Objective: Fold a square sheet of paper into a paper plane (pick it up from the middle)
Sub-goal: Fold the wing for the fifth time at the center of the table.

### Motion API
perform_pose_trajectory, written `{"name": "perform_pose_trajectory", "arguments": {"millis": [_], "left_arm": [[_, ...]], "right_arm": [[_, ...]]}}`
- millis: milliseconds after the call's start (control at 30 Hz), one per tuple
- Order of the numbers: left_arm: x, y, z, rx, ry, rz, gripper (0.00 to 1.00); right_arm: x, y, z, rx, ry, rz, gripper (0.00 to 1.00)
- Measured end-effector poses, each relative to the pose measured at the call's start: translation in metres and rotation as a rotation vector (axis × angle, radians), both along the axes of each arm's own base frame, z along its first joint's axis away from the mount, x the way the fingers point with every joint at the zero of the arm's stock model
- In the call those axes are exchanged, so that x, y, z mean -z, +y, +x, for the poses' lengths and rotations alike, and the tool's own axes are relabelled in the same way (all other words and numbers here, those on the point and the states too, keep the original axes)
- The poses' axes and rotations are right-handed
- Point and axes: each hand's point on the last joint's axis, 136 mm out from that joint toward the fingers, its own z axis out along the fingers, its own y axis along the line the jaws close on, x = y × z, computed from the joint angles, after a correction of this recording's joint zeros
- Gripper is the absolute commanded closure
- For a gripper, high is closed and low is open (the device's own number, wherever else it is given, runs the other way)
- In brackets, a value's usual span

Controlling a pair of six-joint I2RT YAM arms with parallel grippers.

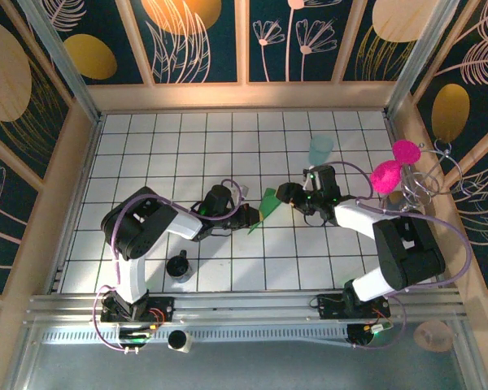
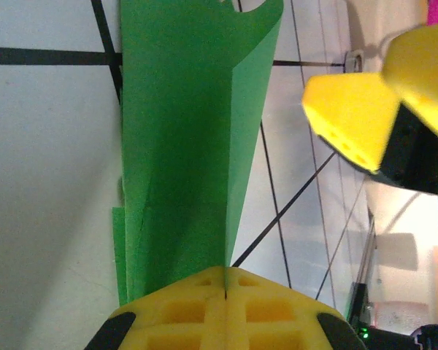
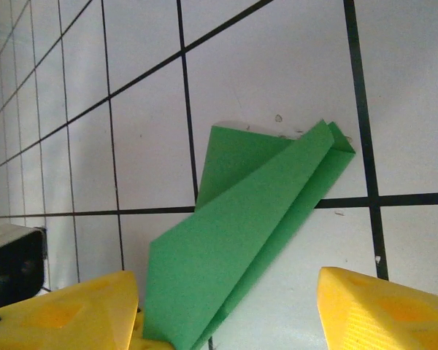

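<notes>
The green paper (image 1: 268, 207) is folded into a narrow pointed shape with a long crease and layered flaps, and it sits at the middle of the tiled table. My left gripper (image 1: 250, 215) is shut on its near end, and the paper (image 2: 190, 131) stands up out of the closed yellow pads (image 2: 226, 273). My right gripper (image 1: 289, 195) is open just to the right of the paper. In the right wrist view, the paper (image 3: 241, 240) runs between the right gripper's (image 3: 226, 295) spread yellow fingers (image 3: 365, 306) without touching them. Both right fingers are visible in the left wrist view.
A pale teal cup (image 1: 320, 149) stands behind the right gripper. A small black cup (image 1: 178, 266) sits near the left arm's base. Pink fluffy objects (image 1: 390, 166) and a wire stand (image 1: 431, 183) are at the right wall. Wooden walls enclose the table.
</notes>
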Motion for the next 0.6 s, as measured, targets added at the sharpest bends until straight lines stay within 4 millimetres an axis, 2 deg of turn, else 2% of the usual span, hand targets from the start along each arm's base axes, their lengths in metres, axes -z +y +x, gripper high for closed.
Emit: {"name": "perform_pose_trajectory", "arguments": {"millis": [233, 600], "left_arm": [[0.005, 0.004, -0.001, -0.039, 0.074, -0.034, 0.99], [0.009, 0.004, -0.001, -0.053, 0.111, -0.040, 0.97]], "right_arm": [[0.024, 0.012, -0.010, -0.067, 0.069, -0.058, 0.34], [0.035, 0.018, -0.005, -0.081, 0.117, -0.133, 0.37]]}}
